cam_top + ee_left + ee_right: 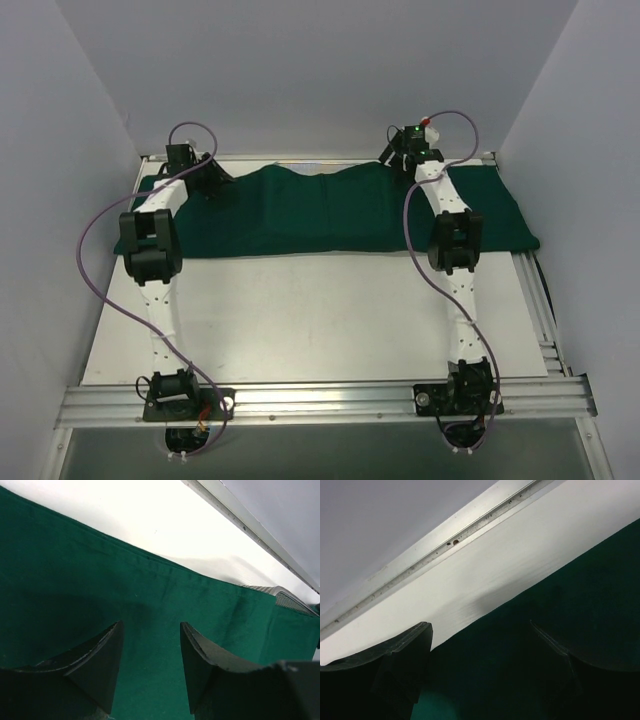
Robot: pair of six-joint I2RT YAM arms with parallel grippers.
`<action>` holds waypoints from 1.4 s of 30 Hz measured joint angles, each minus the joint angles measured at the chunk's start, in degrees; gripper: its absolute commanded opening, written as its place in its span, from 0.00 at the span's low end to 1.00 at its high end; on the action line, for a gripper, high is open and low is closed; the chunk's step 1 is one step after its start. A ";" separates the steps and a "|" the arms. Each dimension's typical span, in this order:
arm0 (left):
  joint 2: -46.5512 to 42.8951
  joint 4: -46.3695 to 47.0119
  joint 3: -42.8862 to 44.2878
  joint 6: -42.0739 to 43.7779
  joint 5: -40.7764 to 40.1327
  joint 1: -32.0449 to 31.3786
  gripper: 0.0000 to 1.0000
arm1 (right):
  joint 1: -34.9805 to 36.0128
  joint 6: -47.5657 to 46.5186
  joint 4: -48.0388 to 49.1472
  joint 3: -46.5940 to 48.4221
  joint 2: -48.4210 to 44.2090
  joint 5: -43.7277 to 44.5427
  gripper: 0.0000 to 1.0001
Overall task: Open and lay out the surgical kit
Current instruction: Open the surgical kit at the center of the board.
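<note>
Top and wrist views, kit partly opened. The dark green cloth wrap [330, 210] lies as a broad band across the far half of the table [300, 320], reaching almost from side wall to side wall. Both arms stretch forward to its far edge, one near each end, a placement that suits taking that hem at two points at once.

The left gripper [151, 630] hangs just above the cloth with its fingers spread and nothing between them. Beyond it, a corner of the wire-mesh tray [290, 599] shows at the fabric's edge; the rest of the tray is covered, which probably explains the raised fold along the far hem in the top view.

The right gripper [480, 630] also has its fingers apart and empty. It straddles the line where green cloth meets bare white table, with the aluminium rail [445, 545] beyond. This placement lets one finger go down on each side of the hem.

No instruments are visible; presumably they lie under the wrap. The opening step appears well under way, with the wrap already spread out to both sides.
</note>
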 measured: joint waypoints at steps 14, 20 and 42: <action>0.00 2.01 -1.20 -1.92 1.70 -0.59 0.57 | 1.20 2.03 -0.46 -0.39 0.90 5.38 0.35; 0.00 2.58 -2.58 -2.58 2.14 -0.72 0.57 | 0.46 2.34 2.93 -4.20 0.83 4.20 0.14; -13.14 -4.09 -8.50 -2.43 -3.02 -1.07 0.50 | -1.01 1.33 6.67 -15.65 -12.20 -0.26 0.00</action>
